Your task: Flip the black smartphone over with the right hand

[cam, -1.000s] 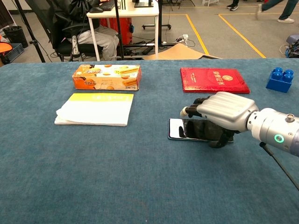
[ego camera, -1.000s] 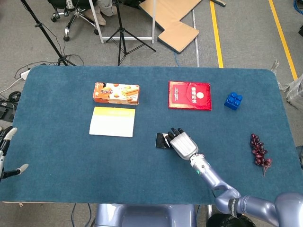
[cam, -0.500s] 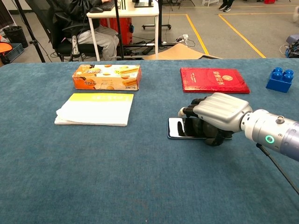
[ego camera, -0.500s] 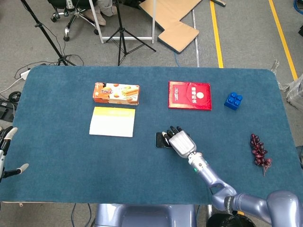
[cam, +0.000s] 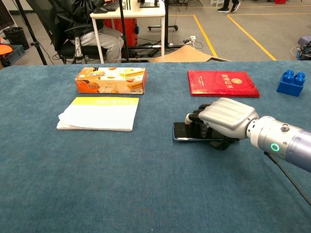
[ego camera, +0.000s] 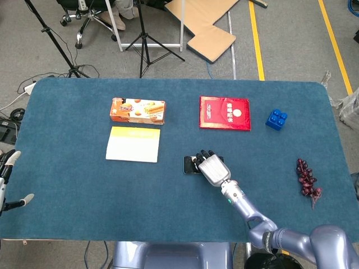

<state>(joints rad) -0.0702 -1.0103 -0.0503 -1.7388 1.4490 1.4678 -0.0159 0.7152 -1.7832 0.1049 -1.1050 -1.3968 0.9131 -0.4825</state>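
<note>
The black smartphone [ego camera: 188, 165] [cam: 180, 132] lies flat on the blue table [ego camera: 84, 185], just right of its middle. My right hand [ego camera: 211, 168] [cam: 225, 117] lies palm down over the phone's right part. Its fingers [cam: 194, 116] curl over the far edge and the thumb sits at the near edge, so it grips the phone. Only the phone's left end shows. My left hand [ego camera: 8, 178] is at the table's left edge in the head view, fingers apart and holding nothing.
An orange biscuit box [ego camera: 138, 110] [cam: 111, 80] and a yellow-white notebook [ego camera: 133, 144] [cam: 99, 113] lie to the left. A red booklet [ego camera: 225, 112] [cam: 222, 82] lies behind the phone. Further right are a blue brick [ego camera: 276, 119] [cam: 291, 82] and dark grapes [ego camera: 306, 178].
My right hand has slid a little left and sunk lower onto the phone. The phone has shifted slightly left with it. My left hand has not moved.
</note>
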